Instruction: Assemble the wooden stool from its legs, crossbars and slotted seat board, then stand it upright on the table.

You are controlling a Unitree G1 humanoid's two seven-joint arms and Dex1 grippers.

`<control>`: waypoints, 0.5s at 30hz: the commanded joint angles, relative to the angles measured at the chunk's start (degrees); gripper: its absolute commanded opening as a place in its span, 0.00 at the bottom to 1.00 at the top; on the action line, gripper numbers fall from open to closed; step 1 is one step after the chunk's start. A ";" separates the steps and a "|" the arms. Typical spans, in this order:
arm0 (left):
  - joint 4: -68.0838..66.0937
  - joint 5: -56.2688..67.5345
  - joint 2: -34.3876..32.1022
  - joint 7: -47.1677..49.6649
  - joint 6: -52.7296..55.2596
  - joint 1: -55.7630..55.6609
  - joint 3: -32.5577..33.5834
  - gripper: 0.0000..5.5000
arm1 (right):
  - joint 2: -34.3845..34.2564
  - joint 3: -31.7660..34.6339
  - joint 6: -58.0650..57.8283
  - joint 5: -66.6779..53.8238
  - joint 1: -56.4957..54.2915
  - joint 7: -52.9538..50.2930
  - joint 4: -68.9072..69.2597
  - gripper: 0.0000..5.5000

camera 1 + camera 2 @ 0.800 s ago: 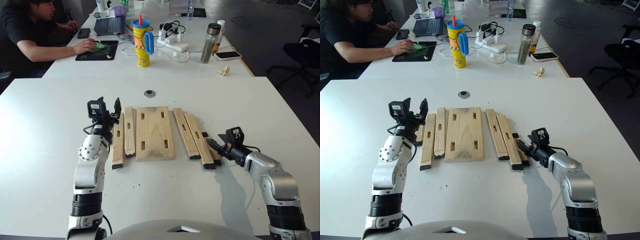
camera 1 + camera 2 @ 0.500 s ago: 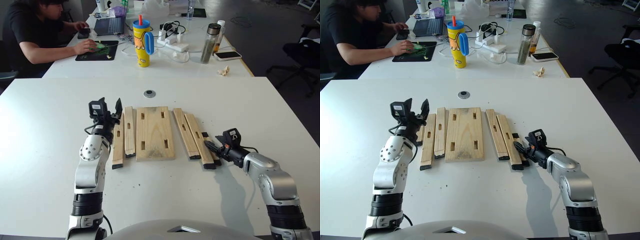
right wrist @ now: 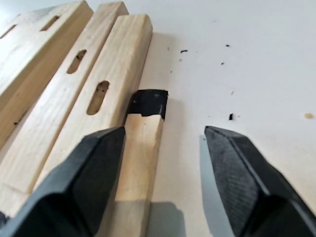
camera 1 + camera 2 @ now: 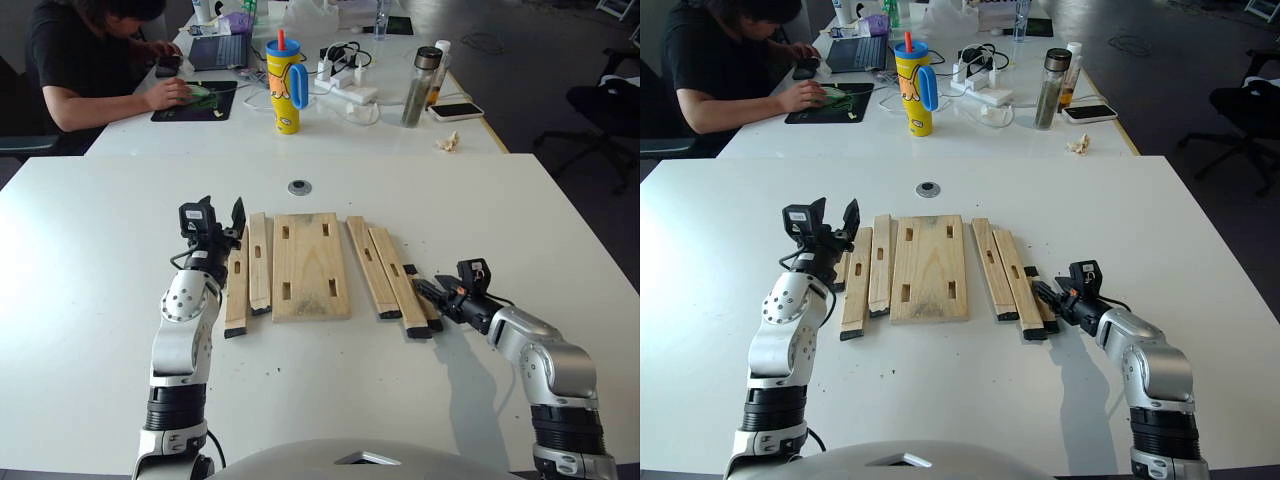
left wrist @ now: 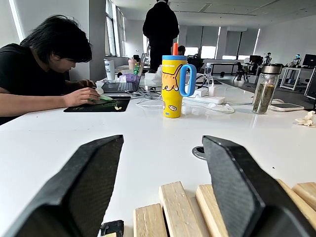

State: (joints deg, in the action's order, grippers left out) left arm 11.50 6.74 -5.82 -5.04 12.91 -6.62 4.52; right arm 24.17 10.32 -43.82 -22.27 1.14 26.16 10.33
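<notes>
Legs [image 4: 396, 275] and seat board [image 4: 310, 265] lie edge to edge, gaps narrow. Wide worktop [image 4: 520, 230] flanks them. Cable grommet [image 4: 299, 187] sits behind the board.

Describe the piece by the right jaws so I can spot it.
Find the wide seat board mid-table. On its right lie two long slotted legs; against the outer leg sits a crossbar, by the right gripper. Unlike them, it is short, unslotted and black-tipped.

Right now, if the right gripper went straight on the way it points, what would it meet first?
Probably the short black-tipped crossbar: it lies partly between the open jaws of the right gripper, against the outermost slotted leg. How far off it is remains unclear.
</notes>
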 commanded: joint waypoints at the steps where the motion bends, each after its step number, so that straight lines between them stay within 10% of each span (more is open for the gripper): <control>1: -0.77 0.11 0.07 -0.09 -0.07 -0.94 -0.07 0.54 | 1.26 -1.18 1.05 1.42 0.18 0.25 -0.66 0.55; 15: -0.71 0.21 0.60 0.23 0.11 -1.28 -0.18 0.54 | 1.24 -2.12 1.42 1.44 -0.20 0.92 -1.34 0.55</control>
State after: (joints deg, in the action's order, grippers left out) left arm 11.23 6.79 -5.26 -4.93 12.90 -6.76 4.47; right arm 25.00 8.67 -41.66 -20.77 1.05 26.80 9.09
